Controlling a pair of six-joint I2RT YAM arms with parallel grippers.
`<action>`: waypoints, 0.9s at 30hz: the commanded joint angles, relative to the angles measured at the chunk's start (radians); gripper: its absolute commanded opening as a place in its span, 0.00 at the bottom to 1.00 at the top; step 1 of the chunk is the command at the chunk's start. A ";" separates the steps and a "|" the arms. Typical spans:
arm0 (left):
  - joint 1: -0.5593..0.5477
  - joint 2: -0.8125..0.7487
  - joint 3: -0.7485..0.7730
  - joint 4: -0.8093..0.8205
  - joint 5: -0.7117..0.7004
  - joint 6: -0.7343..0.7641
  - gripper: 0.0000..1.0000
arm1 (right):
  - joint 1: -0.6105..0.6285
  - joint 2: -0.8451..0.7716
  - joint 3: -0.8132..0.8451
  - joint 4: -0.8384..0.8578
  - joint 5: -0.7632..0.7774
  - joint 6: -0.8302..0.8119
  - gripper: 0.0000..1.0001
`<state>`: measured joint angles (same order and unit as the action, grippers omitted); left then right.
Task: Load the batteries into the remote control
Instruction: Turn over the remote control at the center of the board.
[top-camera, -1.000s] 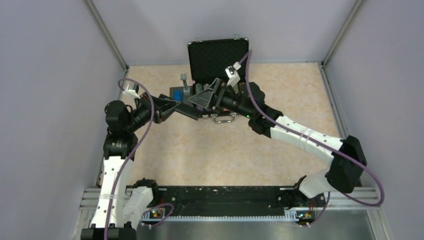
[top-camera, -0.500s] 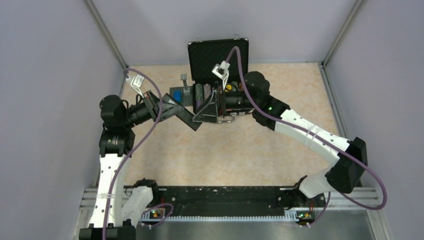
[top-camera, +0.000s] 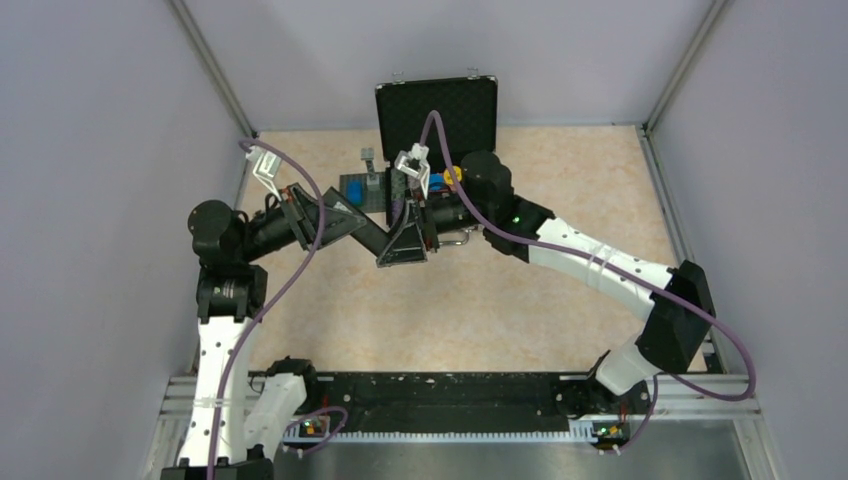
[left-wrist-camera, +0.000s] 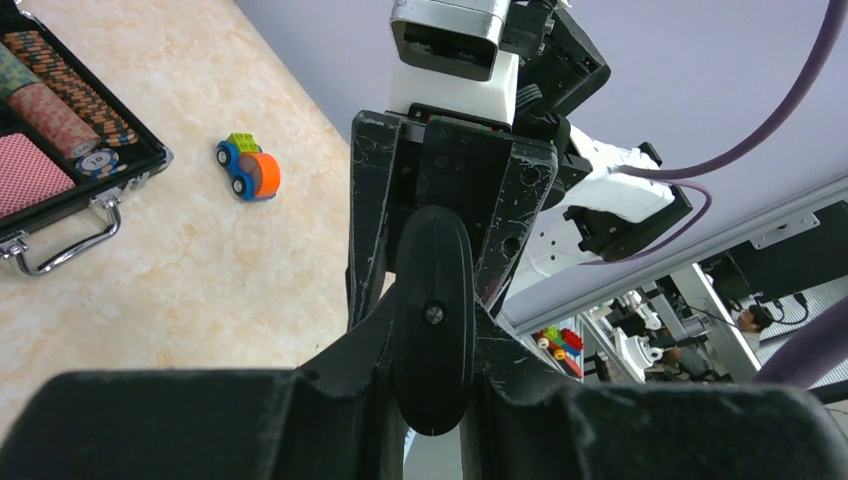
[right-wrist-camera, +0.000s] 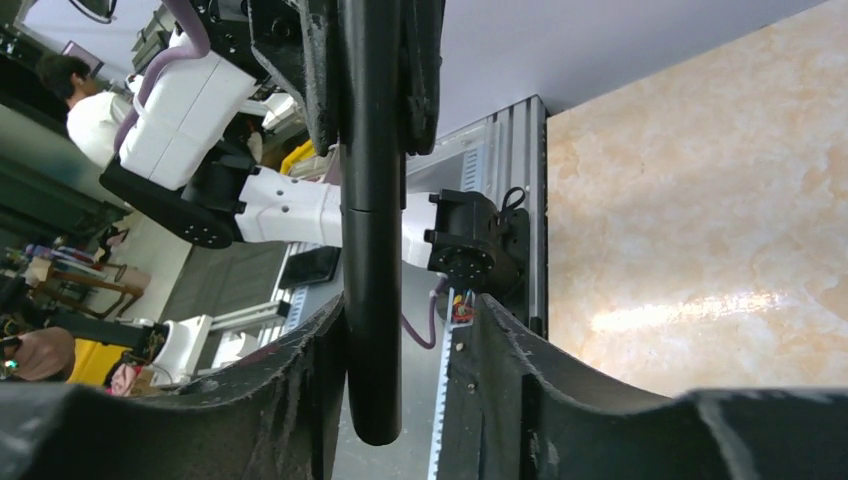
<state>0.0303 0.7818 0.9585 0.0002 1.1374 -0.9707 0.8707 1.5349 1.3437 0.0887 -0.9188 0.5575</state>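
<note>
The remote control (top-camera: 372, 236) is a slim black bar held in the air over the table, between the two grippers. My left gripper (top-camera: 345, 222) is shut on one end of it; in the left wrist view (left-wrist-camera: 432, 340) both fingers press the remote (left-wrist-camera: 432, 290), seen end-on. My right gripper (top-camera: 403, 243) straddles the other end with its jaws open. In the right wrist view (right-wrist-camera: 410, 320) the remote (right-wrist-camera: 372, 250) lies against one finger with a gap to the other. The batteries are out of view.
An open black case (top-camera: 435, 115) with poker chips and cards (left-wrist-camera: 60, 110) stands at the back of the table, behind the grippers. A small orange and blue toy car (left-wrist-camera: 250, 172) sits beside the case. A blue block (top-camera: 352, 188) lies left of the case.
My left gripper has pulled the remote left and toward the near side. My right gripper has swung off the case, down and left, to the remote's free end.
</note>
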 joint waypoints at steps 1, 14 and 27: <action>-0.003 -0.012 0.008 0.050 0.036 0.008 0.00 | 0.007 -0.004 0.026 0.104 -0.002 0.029 0.45; -0.004 -0.006 0.052 -0.041 -0.016 -0.010 0.53 | 0.006 0.013 0.023 0.078 0.112 0.078 0.00; -0.018 -0.091 0.036 -0.337 -0.542 -0.054 0.82 | 0.104 -0.011 0.061 -0.146 0.624 -0.183 0.00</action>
<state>0.0212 0.7242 0.9874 -0.2848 0.7609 -1.0264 0.9409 1.5406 1.3495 0.0170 -0.5350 0.4850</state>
